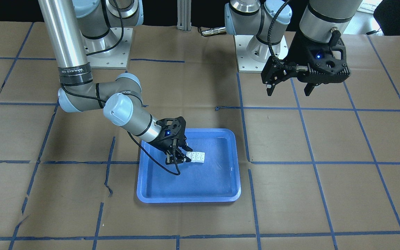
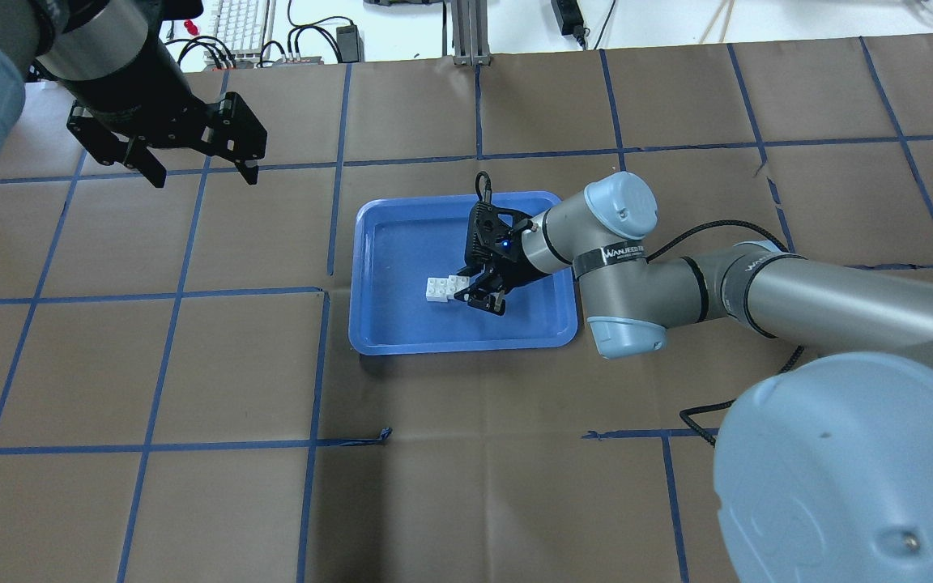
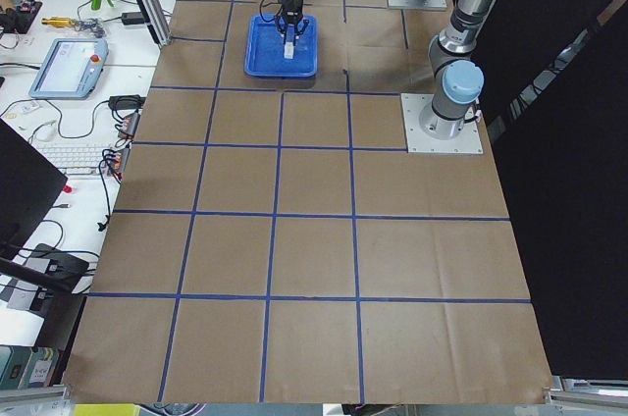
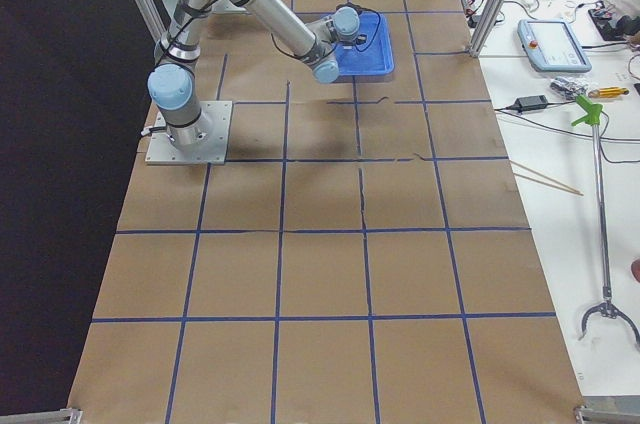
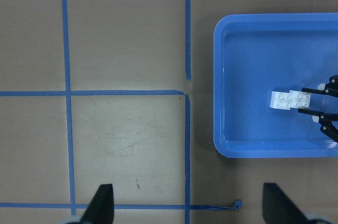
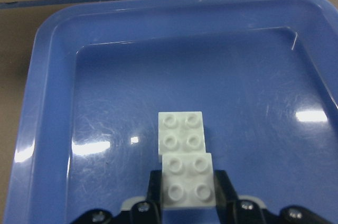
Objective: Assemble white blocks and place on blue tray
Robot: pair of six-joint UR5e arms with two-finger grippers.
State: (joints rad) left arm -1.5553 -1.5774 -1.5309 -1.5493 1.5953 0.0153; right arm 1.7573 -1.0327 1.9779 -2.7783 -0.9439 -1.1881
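Note:
The two white blocks (image 1: 197, 157) are joined in an offset pair, low over the floor of the blue tray (image 1: 221, 187), near its middle. My right gripper (image 1: 187, 153) reaches into the tray and is shut on the nearer block; in the right wrist view its fingers (image 6: 154, 187) press both sides of that block (image 6: 187, 182), with the other block (image 6: 182, 134) sticking out ahead. The pair also shows in the overhead view (image 2: 444, 287) and the left wrist view (image 5: 289, 100). My left gripper (image 1: 288, 88) hangs open and empty, high above the table and well away from the tray (image 2: 385, 332).
Brown paper with a blue tape grid covers the table (image 2: 191, 364). The two arm bases (image 1: 109, 48) stand at the robot's edge. The right arm's wrist (image 2: 620, 267) lies low beside the tray's edge. Desks with a keyboard and tools (image 3: 69, 53) lie off the table.

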